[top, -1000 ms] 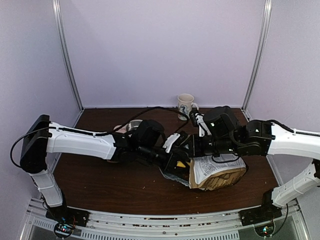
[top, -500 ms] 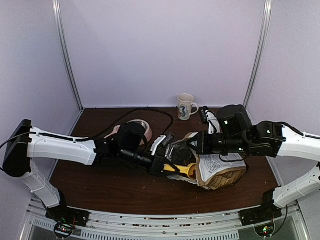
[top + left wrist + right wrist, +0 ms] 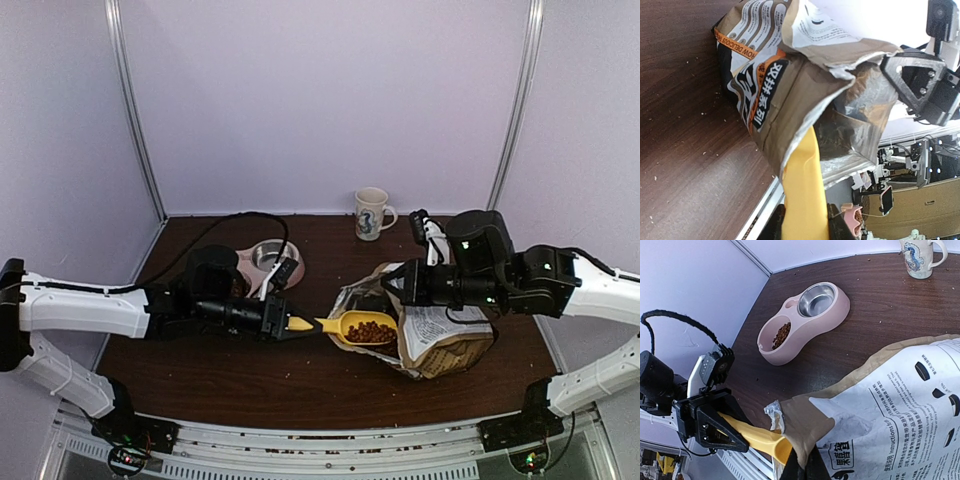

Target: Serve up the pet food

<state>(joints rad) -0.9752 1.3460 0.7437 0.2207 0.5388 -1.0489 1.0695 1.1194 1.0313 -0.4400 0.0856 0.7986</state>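
Top external: mid-frame, left gripper [image 3: 285, 323] grasps scoop [image 3: 345, 325] holding kibble [image 3: 371, 331]; right gripper [image 3: 393, 286] pinches bag [image 3: 445, 340].

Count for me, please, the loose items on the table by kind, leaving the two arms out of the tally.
Mug: 1
Pink double bowl: 1
Printed bag: 1
Yellow scoop, carrying pet food: 1
Total: 4
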